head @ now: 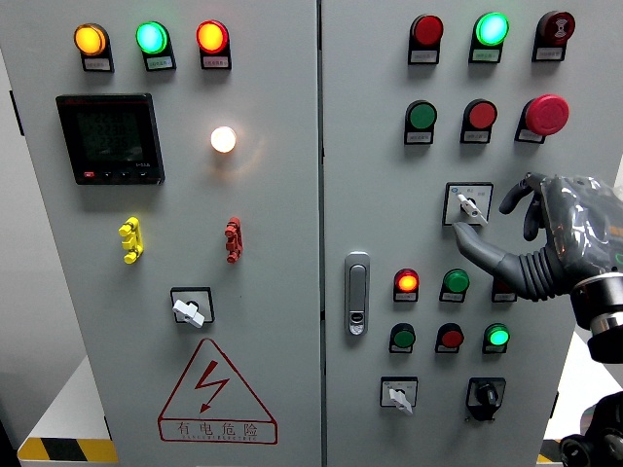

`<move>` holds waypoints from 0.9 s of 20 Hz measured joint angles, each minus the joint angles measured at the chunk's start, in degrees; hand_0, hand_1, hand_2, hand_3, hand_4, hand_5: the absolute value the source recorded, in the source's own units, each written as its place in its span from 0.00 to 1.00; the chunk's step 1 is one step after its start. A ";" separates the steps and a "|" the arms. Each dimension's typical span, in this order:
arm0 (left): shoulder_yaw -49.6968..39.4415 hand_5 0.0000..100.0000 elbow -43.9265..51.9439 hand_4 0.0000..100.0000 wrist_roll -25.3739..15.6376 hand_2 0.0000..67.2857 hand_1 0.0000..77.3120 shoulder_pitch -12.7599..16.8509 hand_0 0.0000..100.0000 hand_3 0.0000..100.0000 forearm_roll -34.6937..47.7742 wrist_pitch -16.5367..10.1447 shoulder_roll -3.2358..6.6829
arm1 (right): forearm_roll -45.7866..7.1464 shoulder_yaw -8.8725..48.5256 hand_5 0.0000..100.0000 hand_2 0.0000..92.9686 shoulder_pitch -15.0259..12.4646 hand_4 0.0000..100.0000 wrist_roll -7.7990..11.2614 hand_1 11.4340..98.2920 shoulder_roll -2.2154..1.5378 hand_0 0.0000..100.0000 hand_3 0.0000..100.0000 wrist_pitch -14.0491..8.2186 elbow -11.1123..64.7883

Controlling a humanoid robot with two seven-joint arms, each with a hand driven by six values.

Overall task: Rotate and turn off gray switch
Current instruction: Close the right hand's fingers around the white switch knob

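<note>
We face a tall grey metal control cabinet point(273, 243) with two doors, dotted with coloured lamps and buttons; our right hand point(545, 229), in a dark glove with dark grey fingers point(487, 255), comes in from the right edge at mid-height; the left hand is out of view. The task's thing, a small grey rotary switch with a pale lever on a square plate point(468, 205), sits on the right door, below a red round button point(480, 115) and above a green round button point(456, 282). The lever's long axis slants from upper left to lower right; the switch lies just left of the palm. One finger reaches under the plate towards the lever but stays clear of it; the others curl loosely above, gripping nothing yet; we judge the twist is about to start.
</note>
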 measured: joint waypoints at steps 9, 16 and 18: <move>0.00 0.12 0.00 0.10 0.00 0.20 0.00 0.00 0.00 0.18 0.00 0.00 -0.01 | 0.00 -0.36 0.95 0.65 0.67 0.74 -0.01 0.24 -0.04 0.00 0.91 -0.08 -1.49; 0.00 0.12 0.00 0.10 0.00 0.20 0.00 0.00 0.00 0.18 0.04 0.00 0.02 | 0.00 -0.51 0.95 0.65 1.32 0.74 -0.01 0.23 -0.04 0.00 0.91 -1.55 -3.14; 0.00 0.12 0.00 0.10 0.00 0.20 0.00 0.00 0.00 0.18 0.02 0.00 0.01 | 0.00 -0.66 0.95 0.65 1.41 0.74 -0.01 0.23 -0.04 0.00 0.91 -1.91 -3.68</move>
